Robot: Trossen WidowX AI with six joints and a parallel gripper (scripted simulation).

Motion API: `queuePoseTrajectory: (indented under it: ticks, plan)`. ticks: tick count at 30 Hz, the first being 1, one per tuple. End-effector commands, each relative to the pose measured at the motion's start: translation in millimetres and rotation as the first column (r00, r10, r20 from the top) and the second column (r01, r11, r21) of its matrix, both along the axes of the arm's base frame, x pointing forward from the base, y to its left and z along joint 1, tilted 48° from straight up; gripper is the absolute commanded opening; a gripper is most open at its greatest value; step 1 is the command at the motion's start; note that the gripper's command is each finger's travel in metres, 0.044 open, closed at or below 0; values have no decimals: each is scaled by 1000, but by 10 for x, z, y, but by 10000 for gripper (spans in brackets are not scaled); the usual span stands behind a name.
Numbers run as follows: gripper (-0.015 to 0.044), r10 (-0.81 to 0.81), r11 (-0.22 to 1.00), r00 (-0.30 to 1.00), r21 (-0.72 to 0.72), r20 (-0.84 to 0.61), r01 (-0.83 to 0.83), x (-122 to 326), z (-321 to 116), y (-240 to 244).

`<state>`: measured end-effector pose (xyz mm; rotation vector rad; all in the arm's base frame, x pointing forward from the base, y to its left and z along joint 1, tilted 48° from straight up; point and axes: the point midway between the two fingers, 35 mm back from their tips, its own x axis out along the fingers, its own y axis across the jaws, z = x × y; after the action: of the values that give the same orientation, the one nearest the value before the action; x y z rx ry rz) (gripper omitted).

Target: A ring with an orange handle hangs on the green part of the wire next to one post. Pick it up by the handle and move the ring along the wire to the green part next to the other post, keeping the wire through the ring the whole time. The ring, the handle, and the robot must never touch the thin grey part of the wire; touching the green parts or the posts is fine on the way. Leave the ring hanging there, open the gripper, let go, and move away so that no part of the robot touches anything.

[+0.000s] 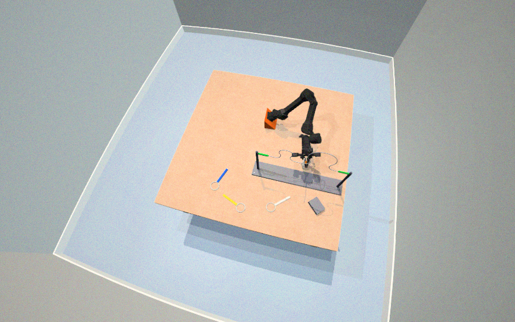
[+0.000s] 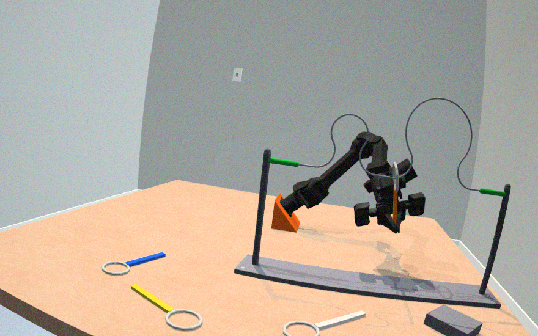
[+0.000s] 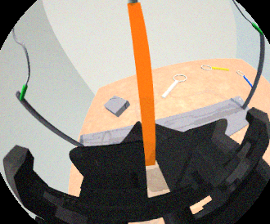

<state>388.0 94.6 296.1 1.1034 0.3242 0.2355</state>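
Observation:
My gripper (image 1: 305, 164) (image 2: 395, 224) (image 3: 141, 124) is shut on the orange handle (image 2: 395, 204) (image 3: 143, 61), which stands about upright in the exterior view. The pale ring (image 2: 395, 165) is above the handle, nearly edge-on, at the low dip between the two humps of the grey wire (image 2: 438, 98) (image 3: 29, 65). The wire appears to pass through it; contact cannot be told. One green part (image 1: 263, 154) (image 2: 283, 162) (image 3: 257, 28) is at the left post (image 2: 261, 208), the other (image 1: 343, 173) (image 2: 492, 192) (image 3: 24, 91) at the right post (image 2: 496, 237). The ring is outside the wrist view.
The posts stand on a grey base (image 1: 275, 170) (image 2: 325, 277). Blue (image 1: 222, 175) (image 2: 145, 259), yellow (image 1: 230, 199) (image 2: 152, 297) and white (image 1: 282, 201) (image 2: 340, 320) handled rings and a grey block (image 1: 316, 205) (image 2: 452, 320) (image 3: 117, 105) lie on the table. The tall wire hump rises just right of the ring.

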Motion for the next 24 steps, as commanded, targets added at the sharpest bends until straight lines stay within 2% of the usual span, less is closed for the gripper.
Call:
queuePoseTrajectory:
  ticks: [1,10,24]
  plan:
    - [-150,5,998,1000,-60,-14,-6,-17,-112,-48]
    - [-150,4,987,999,-162,-32,-9,-41,-290,-179]
    - [-150,2,976,999,-219,-42,-11,-65,-451,-313]
